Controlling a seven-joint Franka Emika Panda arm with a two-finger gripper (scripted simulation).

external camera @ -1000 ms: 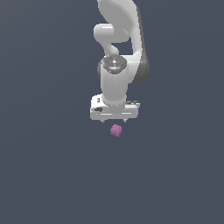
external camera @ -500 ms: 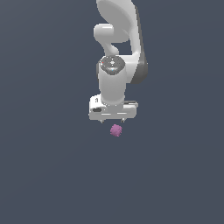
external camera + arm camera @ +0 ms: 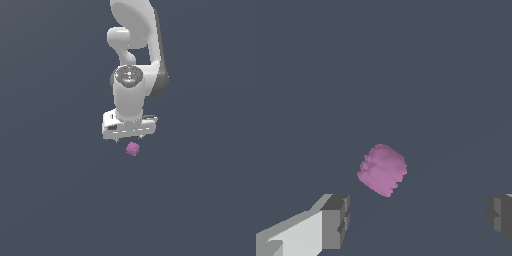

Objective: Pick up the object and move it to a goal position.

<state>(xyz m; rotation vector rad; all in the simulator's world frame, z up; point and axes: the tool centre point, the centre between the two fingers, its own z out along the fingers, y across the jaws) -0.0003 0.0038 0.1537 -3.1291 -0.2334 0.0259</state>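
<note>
The object (image 3: 132,149) is a small magenta-pink bumpy lump lying on the flat grey ground. In the exterior view it sits just below my white gripper (image 3: 129,138), whose short fingers point down and stop short of it. The wrist view shows the object (image 3: 382,170) ahead of my gripper (image 3: 418,220) and nearer to one grey fingertip (image 3: 336,220) than to the other fingertip (image 3: 499,216). The jaws stand wide apart with nothing between them.
The white arm (image 3: 135,55) rises above the gripper toward the top of the exterior view. Plain dark grey ground (image 3: 50,190) surrounds everything.
The gripper has come down slightly toward the object, narrowing the gap. The object has not moved.
</note>
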